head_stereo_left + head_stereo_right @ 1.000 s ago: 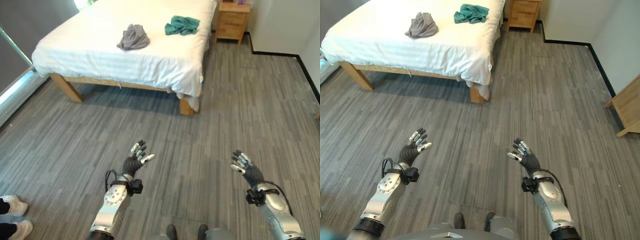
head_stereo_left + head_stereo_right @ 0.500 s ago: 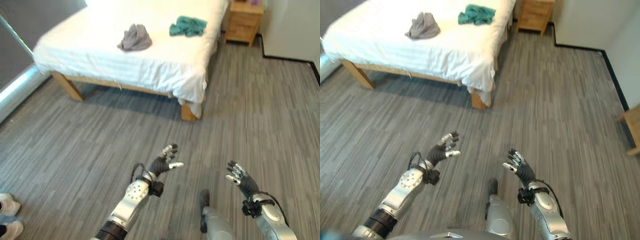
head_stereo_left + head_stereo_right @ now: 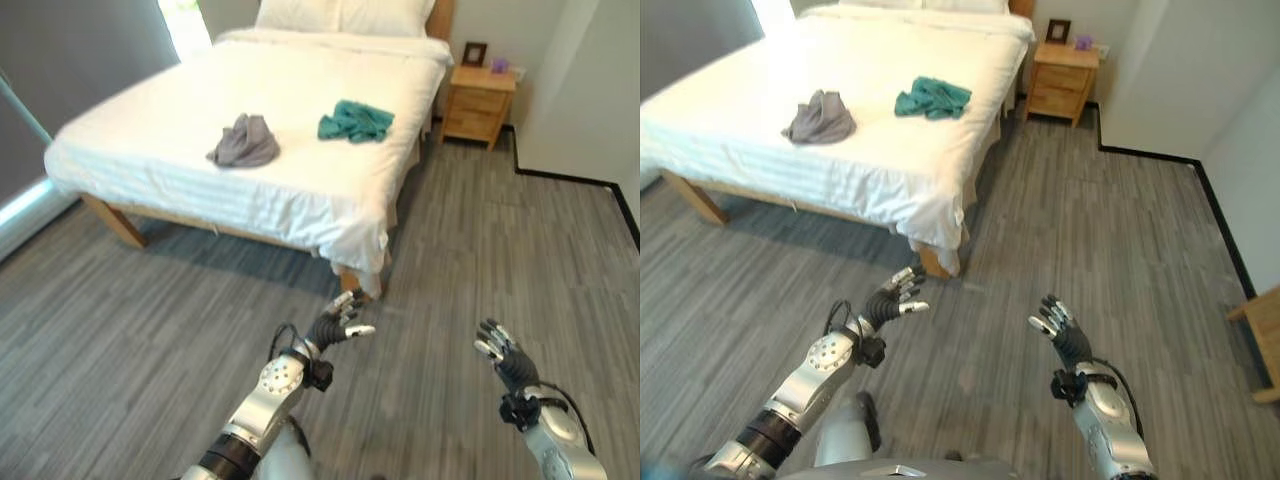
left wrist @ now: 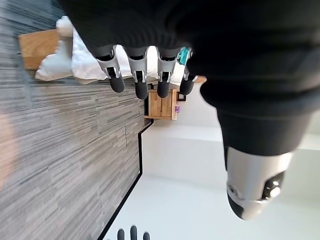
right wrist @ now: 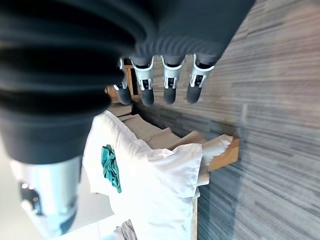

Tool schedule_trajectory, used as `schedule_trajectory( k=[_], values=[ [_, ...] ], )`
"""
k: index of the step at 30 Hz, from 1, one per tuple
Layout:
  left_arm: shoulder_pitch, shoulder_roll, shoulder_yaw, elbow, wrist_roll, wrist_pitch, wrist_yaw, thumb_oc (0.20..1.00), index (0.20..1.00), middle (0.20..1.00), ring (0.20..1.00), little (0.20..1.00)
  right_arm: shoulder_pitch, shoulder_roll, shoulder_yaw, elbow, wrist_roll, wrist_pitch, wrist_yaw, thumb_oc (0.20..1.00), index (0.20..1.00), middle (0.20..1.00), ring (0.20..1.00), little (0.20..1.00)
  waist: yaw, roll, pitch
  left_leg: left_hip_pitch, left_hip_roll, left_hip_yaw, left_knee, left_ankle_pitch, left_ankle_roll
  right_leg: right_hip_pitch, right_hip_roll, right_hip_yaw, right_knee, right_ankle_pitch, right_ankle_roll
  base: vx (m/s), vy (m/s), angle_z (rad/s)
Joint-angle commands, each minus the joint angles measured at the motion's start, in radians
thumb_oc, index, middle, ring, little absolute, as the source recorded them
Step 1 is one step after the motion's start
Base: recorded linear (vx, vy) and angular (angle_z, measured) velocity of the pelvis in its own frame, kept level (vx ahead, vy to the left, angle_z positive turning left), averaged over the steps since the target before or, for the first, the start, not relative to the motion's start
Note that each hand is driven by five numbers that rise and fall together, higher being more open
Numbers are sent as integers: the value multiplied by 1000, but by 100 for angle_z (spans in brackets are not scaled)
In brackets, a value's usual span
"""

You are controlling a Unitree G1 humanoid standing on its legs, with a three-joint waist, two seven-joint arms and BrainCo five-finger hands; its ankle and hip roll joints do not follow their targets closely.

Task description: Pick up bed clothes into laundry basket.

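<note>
Left eye view: on the white bed (image 3: 180,150), a crumpled grey garment (image 3: 243,142) near the foot edge of the sheet and a bunched teal garment (image 3: 354,121) just beyond it toward the wooden nightstand (image 3: 480,104); both likely light, limp and easy to crush, best taken by pinching the raised central fold of each heap rather than a flat edge. Left hand (image 3: 338,321) raised over the floor short of the bed's near corner, fingers loosely spread, holding nothing; right hand (image 3: 503,351) further from that corner, palm inward, fingers fanned and empty. Right eye view: same layout, both hands well apart from the bed and from the clothes; no laundry basket to be made out. Left wrist view: fingers (image 4: 141,85) straight in a row, thumb held apart, bed corner and nightstand beyond. Right wrist view: fingers (image 5: 169,90) extended and relaxed, teal garment (image 5: 110,167) lying on the bed past them.
</note>
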Motion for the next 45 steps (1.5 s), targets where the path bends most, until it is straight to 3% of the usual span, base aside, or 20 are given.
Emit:
schedule_trajectory(
  k=[1,4,6,7,8,9,11,13,16,19,22,25,26,29,31,32,34,35,37,45],
  values=[
    [-13,17,7,-73,-4,-46,-8,1000,1000,1000,1000,1000,-36,-18,-18,-69,-11,-39,37,1000,1000,1000,1000,1000,77,3,-9,101,-36,-21,-105,103,-22,76,-96,94,10,35,130,578,52,-47],
    [15,35,27,-90,5,-46,-13,1000,1000,1000,1000,1000,-41,27,7,-65,4,-29,50,1000,1000,1000,1000,1000,89,-26,-46,141,-71,3,-84,42,45,90,-155,117,100,57,166,596,141,-55],
    [8,51,23,-103,10,-44,-2,1000,1000,1000,1000,1000,-59,63,26,-69,16,-33,45,1000,1000,1000,1000,1000,97,-51,-36,188,-106,24,-43,-40,101,-2,-213,158,406,284,249,503,198,-22],
    [7,51,23,-104,10,-44,-2,1000,1000,1000,1000,1000,-59,64,26,-69,16,-33,45,1000,1000,1000,1000,1000,101,-49,-38,185,-102,28,-42,-39,101,-7,-210,164,407,287,248,418,245,-16],
    [9,66,26,-122,0,-44,6,1000,1000,1000,1000,1000,-60,76,34,-71,23,-28,55,1000,1000,1000,1000,1000,83,-20,-4,282,-107,6,-68,-82,132,-131,-219,164,641,370,256,396,241,-22],
    [12,72,36,-129,0,-47,11,1000,1000,1000,1000,1000,-64,72,37,-67,1,-30,52,1000,1000,1000,1000,1000,72,5,13,316,-92,2,-76,-93,141,-180,-217,152,710,398,252,395,238,-17],
    [20,81,50,-133,11,-49,11,1000,1000,1000,1000,1000,-71,68,44,-68,-27,-29,47,1000,1000,1000,1000,1000,58,22,31,350,-86,-13,-87,-110,148,-240,-209,154,774,361,242,363,112,24],
    [31,98,85,-124,16,-53,20,1000,1000,1000,1000,1000,-61,72,33,-77,-19,-22,55,1000,1000,1000,1000,1000,30,32,43,439,-99,-66,-117,-138,137,-357,-237,129,701,252,211,584,61,42],
    [60,108,109,-136,1,-55,11,1000,1000,1000,1000,1000,-41,59,15,-83,-33,-20,70,1000,1000,1000,1000,1000,18,28,40,468,-96,-103,-124,-161,115,-362,-267,92,543,226,200,463,-120,64],
    [79,100,134,-110,11,-66,7,1000,1000,1000,1000,1000,-22,35,-30,-72,-61,-25,58,1000,1000,1000,1000,1000,-16,-2,31,514,-96,-178,-126,-209,72,-373,-219,207,191,239,227,521,-214,60],
    [75,89,137,-100,2,-78,10,1000,1000,1000,1000,1000,-25,13,-52,-87,-63,-32,58,1000,1000,1000,1000,1000,-29,-13,25,544,-65,-239,-126,-229,49,-387,-190,323,154,266,256,406,-215,98],
    [99,90,154,-97,-6,-79,-3,1000,1000,1000,1000,1000,-36,-4,-71,-97,-60,-31,63,1000,1000,1000,1000,1000,-16,-16,17,567,-26,-267,-125,-212,34,-356,-177,288,158,229,228,280,-258,71],
    [116,73,172,-83,-50,-81,-10,1000,1000,1000,1000,1000,-48,-25,-102,-104,-49,-45,54,1000,1000,1000,1000,1000,-3,-20,22,511,19,-245,6,-129,0,-319,-173,237,135,223,204,182,-301,9],
    [152,53,221,-92,-157,-74,-17,1000,1000,1000,1000,1000,-71,-73,-157,-108,-27,-74,28,1000,1000,1000,1000,1000,8,-63,68,332,36,-233,305,-69,1,-237,-194,135,101,212,144,163,-347,92],
    [176,50,237,-96,-168,-73,-25,1000,1000,1000,1000,1000,-66,-89,-176,-111,-33,-73,23,1000,1000,1000,1000,1000,15,-71,74,319,41,-203,302,-71,6,-214,-195,115,93,199,138,169,-154,92],
    [200,51,252,-92,-159,-72,-29,1000,1000,1000,1000,1000,-48,-110,-225,-117,-44,-74,7,1000,1000,1000,1000,1000,20,-70,70,285,73,-72,218,-60,-3,-175,-206,63,78,178,140,204,-98,60],
    [204,49,253,-88,-158,-73,-30,1000,1000,1000,1000,1000,-38,-112,-239,-126,-45,-75,7,1000,1000,1000,1000,1000,20,-66,65,270,75,-22,160,-54,-12,-160,-209,40,68,168,145,187,-84,71],
    [203,45,251,-80,-155,-76,-22,1000,1000,1000,1000,1000,-14,-99,-254,-153,-37,-86,12,1000,1000,1000,1000,1000,16,-47,53,246,50,77,62,-53,-14,-141,-196,-9,62,148,151,114,-43,99],
    [206,42,258,-95,-159,-83,-6,1000,1000,1000,1000,1000,0,-53,-219,-168,-23,-76,30,1000,1000,1000,1000,1000,14,-31,45,282,17,19,10,-43,-15,-139,-191,-21,69,138,153,178,29,80],
    [256,17,321,-118,-162,-105,15,1000,1000,1000,1000,1000,63,59,-145,-161,3,-59,81,1000,1000,1000,1000,1000,-3,-13,5,389,-28,43,-119,-89,13,-121,-209,-32,37,152,174,111,90,-9]
  ],
)
